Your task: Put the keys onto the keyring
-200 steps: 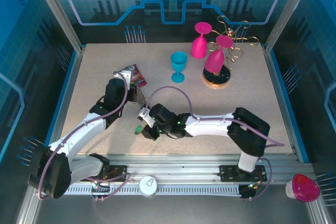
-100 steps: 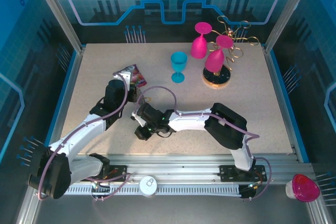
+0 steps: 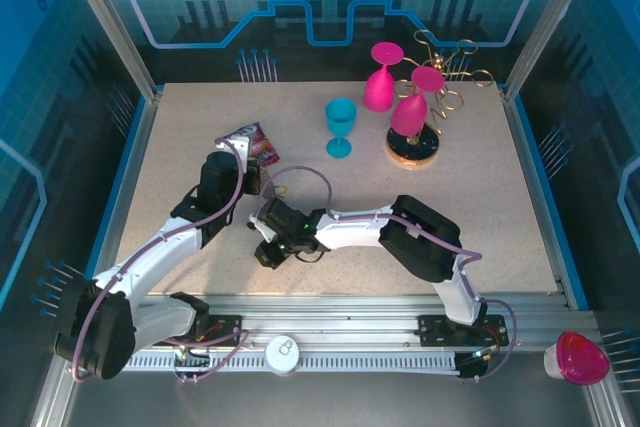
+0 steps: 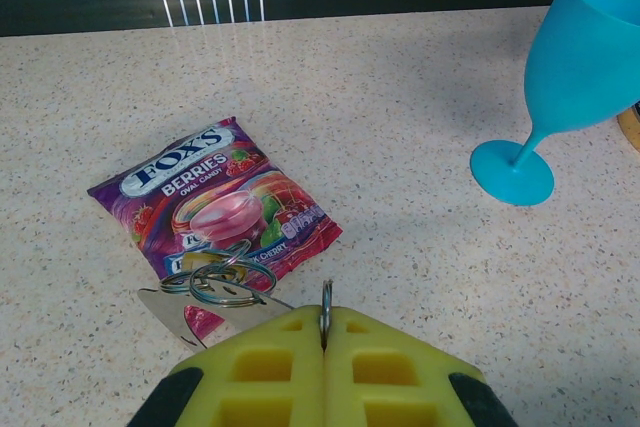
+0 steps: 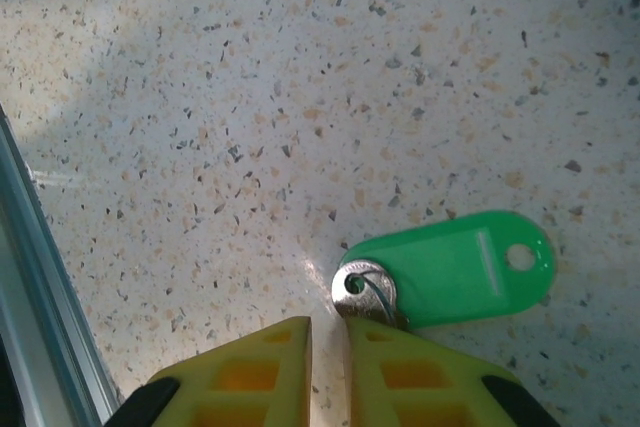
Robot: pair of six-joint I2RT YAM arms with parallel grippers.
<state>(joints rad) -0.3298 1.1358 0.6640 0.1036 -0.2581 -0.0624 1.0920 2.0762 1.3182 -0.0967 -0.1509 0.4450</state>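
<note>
The keyring stands edge-on, pinched between the closed fingers of the left gripper, with only a thin sliver of metal rising above their tips. That grip looks the same as a second ago. The green key lies flat on the table, its metal eye touching the tip of one finger of the right gripper and its plastic head stretching away beyond that. The right arm is what has changed: over the last second it has lowered its gripper toward the table, so its fingers now sit over the spot where the green key lay in the open, and they have drawn in to a narrow slit. Bare table shows in that slit, and I cannot tell whether the metal eye is caught under the fingertip. My judgement is that the pickup has started but is not secure, so threading is still ahead. Just past the left fingertips a few small rings rest on the near corner of a sweet packet that reads "FOX'S BERRIES". A blue goblet stands well beyond, off to one side.
</note>
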